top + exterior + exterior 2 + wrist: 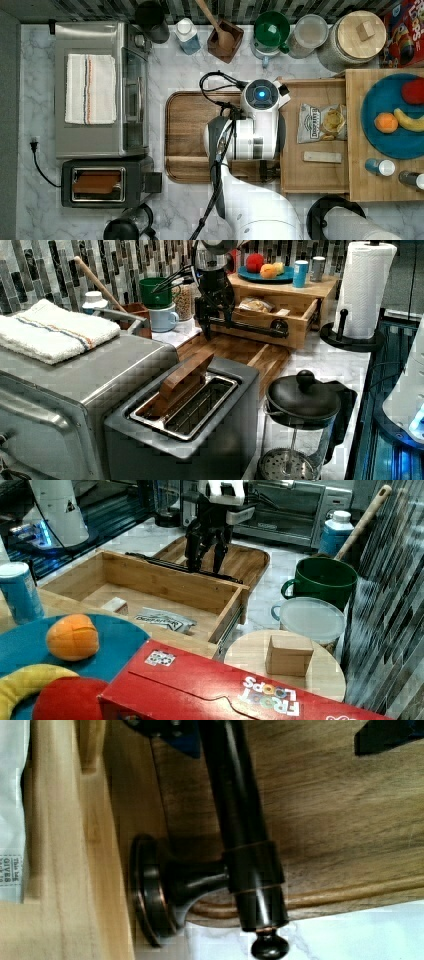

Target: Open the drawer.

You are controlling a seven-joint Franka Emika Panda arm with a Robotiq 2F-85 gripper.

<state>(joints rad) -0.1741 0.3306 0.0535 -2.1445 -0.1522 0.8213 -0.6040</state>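
2 things lie in the drawer point(150, 587), which stands pulled well out of its cabinet point(165, 640) over the tray point(245, 560): a snack bag point(162, 619) and a small pale block point(115, 605). In the right view, nearest, a blue plate point(117, 640) holds an orange point(72, 636), a banana point(25, 680) and a red fruit point(65, 700), beside a red cereal box point(225, 690). Farther back the gripper point(205, 565) stands over the black handle point(150, 560), its fingers point(218, 557) spread to either side of the bar, released rather than pinching it. Beyond, a green mug point(322, 580) stands beside a wooden spoon point(362, 520)
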